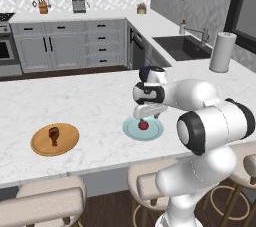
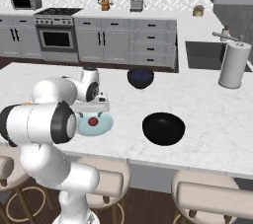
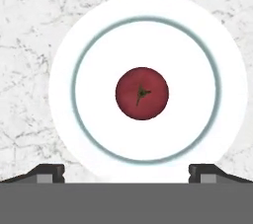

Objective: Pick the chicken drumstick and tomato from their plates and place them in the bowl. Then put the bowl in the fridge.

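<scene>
i judge the step in hand to be the pick of the tomato (image 3: 142, 93), with nothing yet moved to the bowl (image 2: 163, 128). the gripper (image 1: 145, 115) hangs directly above the pale blue-green plate (image 1: 154, 132) on the marble island counter (image 1: 90, 101), and its jaws stand spread wide and empty; in the hand view the two dark fingertips (image 3: 47, 172) sit far apart at the bottom edge, clear of the fruit. the tomato rests at the middle of that plate, stem up, well above the midpoint between the tips in the hand view, so the hand is not yet centred over it and not touching it. the next move, as i read it, calls for a shift across to line up over the tomato, then a descent until the fingers bracket the fruit, then a gentle close; a round glossy ball may roll or squirt aside if the jaws meet it off centre. the chicken drumstick (image 1: 53, 134) lies on the tan wooden plate (image 1: 67, 145), well apart to the left in the left base view. the black bowl stands empty on the counter near the blue-green plate, on its far side from the wooden one.
</scene>
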Controlling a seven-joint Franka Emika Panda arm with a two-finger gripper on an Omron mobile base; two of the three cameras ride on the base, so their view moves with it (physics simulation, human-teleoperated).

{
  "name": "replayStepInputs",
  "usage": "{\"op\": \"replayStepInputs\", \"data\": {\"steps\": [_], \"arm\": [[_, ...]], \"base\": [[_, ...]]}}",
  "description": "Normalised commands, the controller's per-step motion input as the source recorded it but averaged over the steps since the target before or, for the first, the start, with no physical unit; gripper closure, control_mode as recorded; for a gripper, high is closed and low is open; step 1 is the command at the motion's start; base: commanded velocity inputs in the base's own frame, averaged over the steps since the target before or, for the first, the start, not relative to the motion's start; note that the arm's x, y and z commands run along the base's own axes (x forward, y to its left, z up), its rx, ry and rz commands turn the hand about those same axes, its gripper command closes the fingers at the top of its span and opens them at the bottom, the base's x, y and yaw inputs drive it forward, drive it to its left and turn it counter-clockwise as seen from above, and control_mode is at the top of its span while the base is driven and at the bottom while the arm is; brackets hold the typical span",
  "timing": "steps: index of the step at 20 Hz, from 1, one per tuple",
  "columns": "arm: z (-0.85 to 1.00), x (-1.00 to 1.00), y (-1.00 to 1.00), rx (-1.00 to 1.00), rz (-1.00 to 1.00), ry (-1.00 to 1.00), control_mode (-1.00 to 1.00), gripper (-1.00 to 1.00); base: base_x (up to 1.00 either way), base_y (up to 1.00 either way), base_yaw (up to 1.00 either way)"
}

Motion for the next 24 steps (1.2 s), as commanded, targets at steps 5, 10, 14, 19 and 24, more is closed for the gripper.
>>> {"op": "replayStepInputs", "data": {"steps": [5, 10, 14, 19, 24], "arm": [[-0.31, 0.47, 0.02, 0.00, 0.00, 0.22, -1.00, -1.00], [-0.30, 0.35, 0.02, -0.01, 0.00, 0.13, -1.00, -1.00], [-0.24, 0.36, 0.07, -0.07, 0.00, 0.01, -1.00, -1.00], [-0.18, 0.01, 0.09, -0.06, 0.00, 0.00, -1.00, -1.00], [-0.03, -0.39, 0.00, -0.03, -0.04, 0.02, -1.00, -1.00]], "base": [[0.00, 0.00, 0.00], [0.00, 0.00, 0.00], [0.00, 0.00, 0.00], [0.00, 0.00, 0.00], [0.00, 0.00, 0.00]]}}
